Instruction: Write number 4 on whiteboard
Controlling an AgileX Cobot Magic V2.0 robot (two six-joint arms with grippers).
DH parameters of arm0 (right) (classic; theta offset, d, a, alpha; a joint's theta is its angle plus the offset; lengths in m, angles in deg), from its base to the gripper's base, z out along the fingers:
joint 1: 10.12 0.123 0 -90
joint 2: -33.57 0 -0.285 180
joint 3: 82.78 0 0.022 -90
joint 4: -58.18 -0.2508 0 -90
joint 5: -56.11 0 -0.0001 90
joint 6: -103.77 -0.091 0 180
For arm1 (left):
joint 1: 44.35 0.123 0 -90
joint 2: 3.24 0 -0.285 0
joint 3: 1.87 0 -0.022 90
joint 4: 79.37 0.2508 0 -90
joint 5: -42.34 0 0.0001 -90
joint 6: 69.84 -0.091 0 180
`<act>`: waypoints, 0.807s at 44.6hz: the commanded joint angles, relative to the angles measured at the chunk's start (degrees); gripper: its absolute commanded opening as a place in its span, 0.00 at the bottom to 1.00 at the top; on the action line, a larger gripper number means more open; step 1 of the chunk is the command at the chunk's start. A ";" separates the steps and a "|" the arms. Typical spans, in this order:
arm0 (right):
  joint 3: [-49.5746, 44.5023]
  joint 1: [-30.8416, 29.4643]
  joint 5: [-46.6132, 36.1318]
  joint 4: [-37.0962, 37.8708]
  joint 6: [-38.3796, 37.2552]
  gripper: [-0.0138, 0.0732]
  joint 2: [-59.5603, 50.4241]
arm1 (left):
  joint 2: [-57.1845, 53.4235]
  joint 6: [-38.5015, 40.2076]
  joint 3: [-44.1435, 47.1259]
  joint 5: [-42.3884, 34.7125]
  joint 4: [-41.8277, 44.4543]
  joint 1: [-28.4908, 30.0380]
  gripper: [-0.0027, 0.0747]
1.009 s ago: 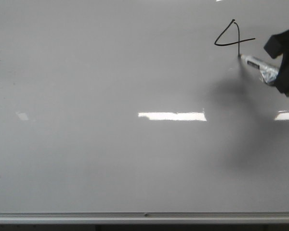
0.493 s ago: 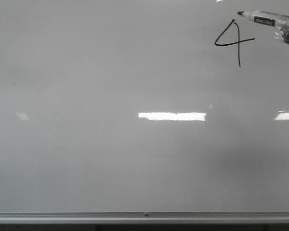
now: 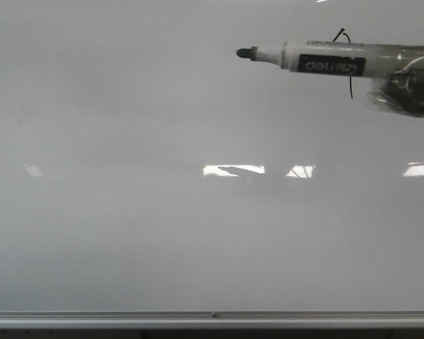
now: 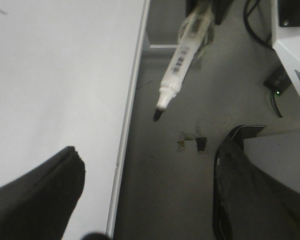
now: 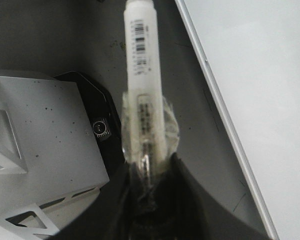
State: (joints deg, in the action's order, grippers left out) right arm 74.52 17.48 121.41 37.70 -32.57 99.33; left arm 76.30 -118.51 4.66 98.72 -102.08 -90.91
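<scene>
The whiteboard fills the front view. The number 4 is drawn at its upper right; only the top tip and the stem's lower end show, the rest is behind the marker. The white marker lies level, off the board and near the camera, black tip pointing left. My right gripper is shut on the marker's tape-wrapped rear. My left gripper is open and empty beside the board's edge; the marker shows beyond it.
A silver rail runs along the board's bottom edge. Bright light reflections lie across the board. Below the board are a grey floor, a white metal frame and a dark base.
The marker's tip left the stem of the 4, rose above it, then came away from the board toward the camera and leftward. It now covers most of the 4.
</scene>
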 commanded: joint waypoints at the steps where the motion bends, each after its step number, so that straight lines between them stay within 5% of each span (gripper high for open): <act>1: 1.72 0.05 -1.22 -2.14 1.05 0.02 -0.81 | 2.96 -0.14 -4.17 -2.46 -0.89 -3.55 0.72; 18: 1.72 0.05 -1.22 -2.14 1.05 0.02 -0.81 | 14.22 -0.14 -11.68 -2.27 -1.35 -7.29 0.70; 36: 1.72 0.05 -1.19 -2.15 1.05 0.02 -0.81 | 14.57 -1.27 -12.08 0.73 -3.24 -7.43 0.28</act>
State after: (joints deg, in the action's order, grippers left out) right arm 74.52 17.48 121.41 37.50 -32.16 99.33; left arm 92.82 -119.74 -5.57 100.75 -103.12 -97.96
